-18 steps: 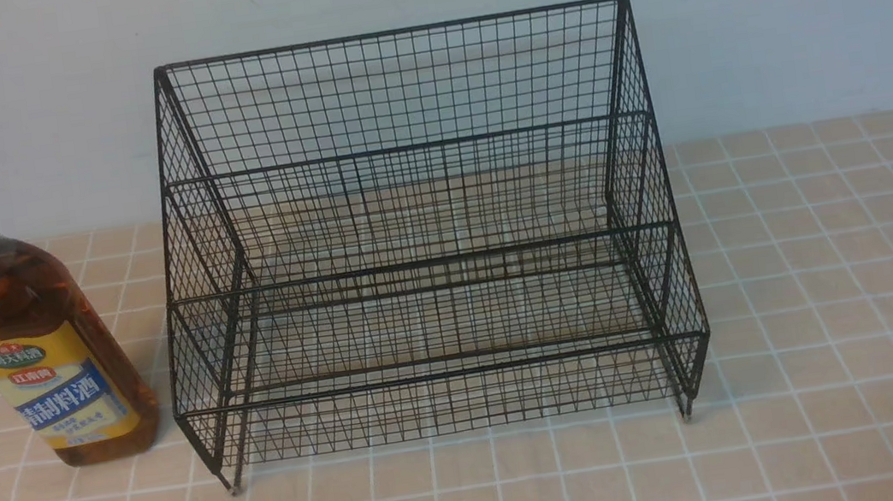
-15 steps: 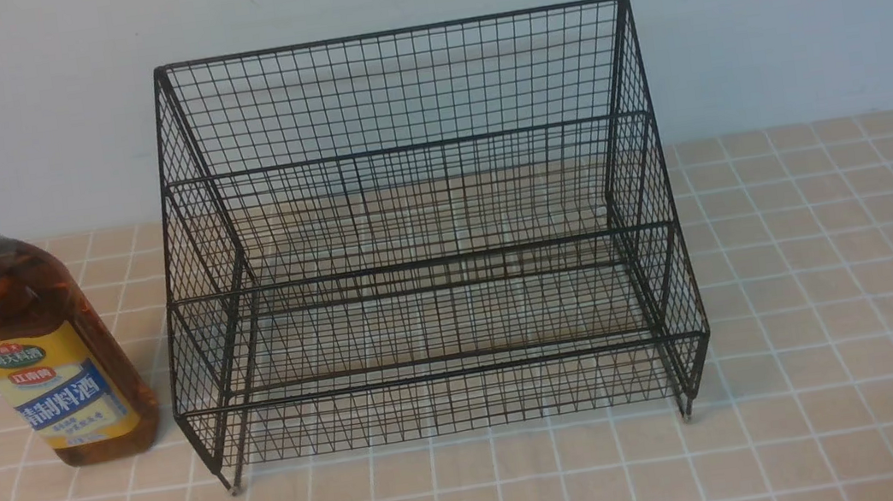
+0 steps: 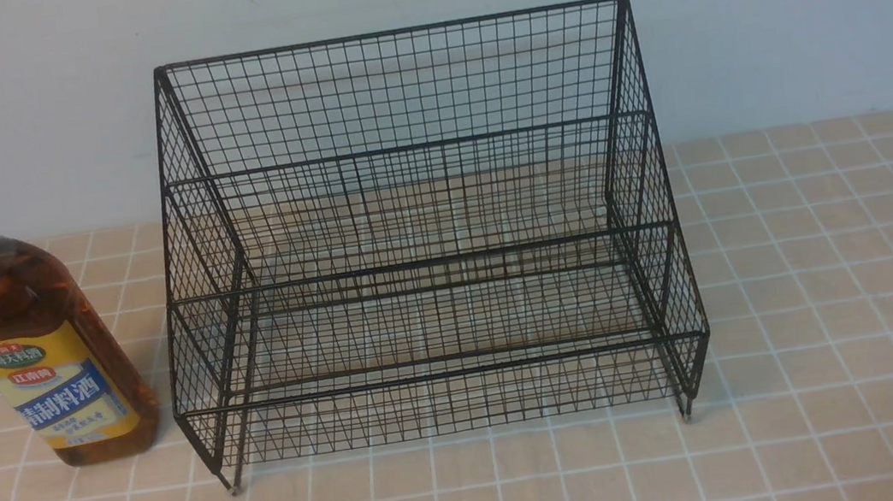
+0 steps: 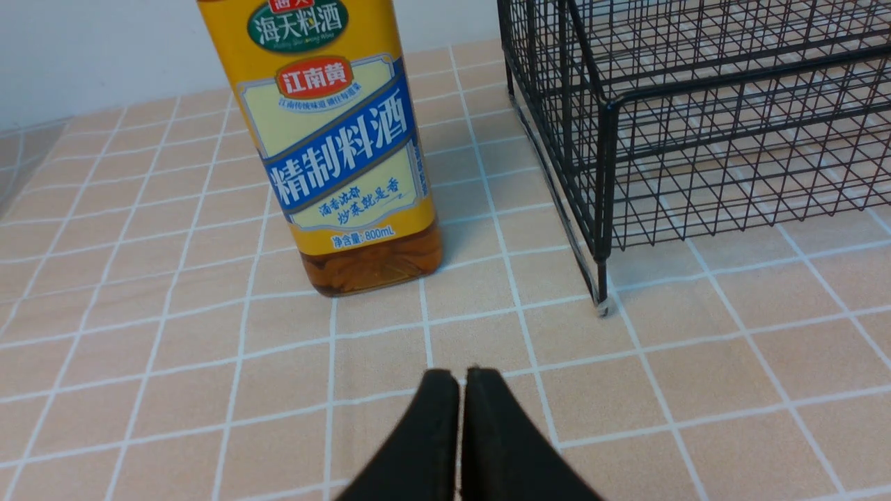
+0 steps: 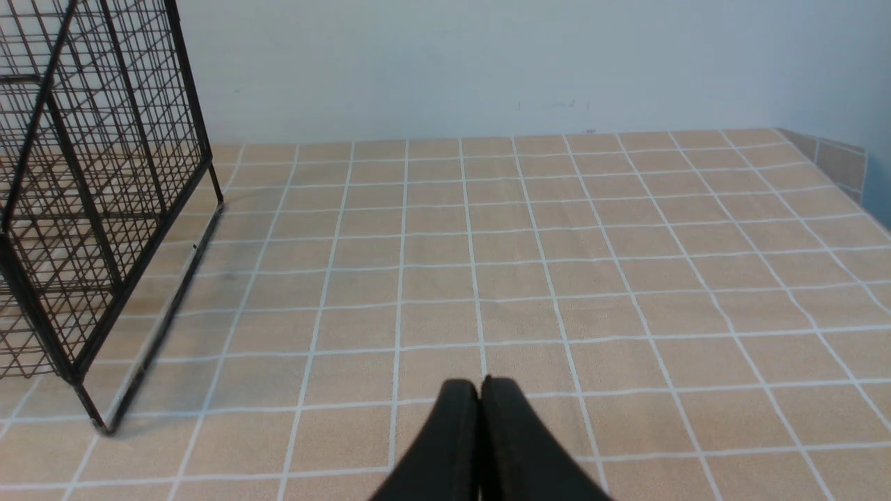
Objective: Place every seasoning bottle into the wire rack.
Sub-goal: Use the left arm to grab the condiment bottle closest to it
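Near-full cooking-wine bottle (image 3: 54, 380) looks heavy and slick, I'd grab its labelled body; left pincer (image 4: 460, 390), right pincer (image 5: 479, 396) both pressed together.

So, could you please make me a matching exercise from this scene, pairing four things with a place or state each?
Things:
1. seasoning bottle
2. wire rack
3. left gripper
4. right gripper

States:
A. shut, only tiles straight ahead
B. amber, standing upright
C. black, both tiers empty
D. shut, pointing toward the bottle

Pairs: 1-B, 2-C, 3-D, 4-A
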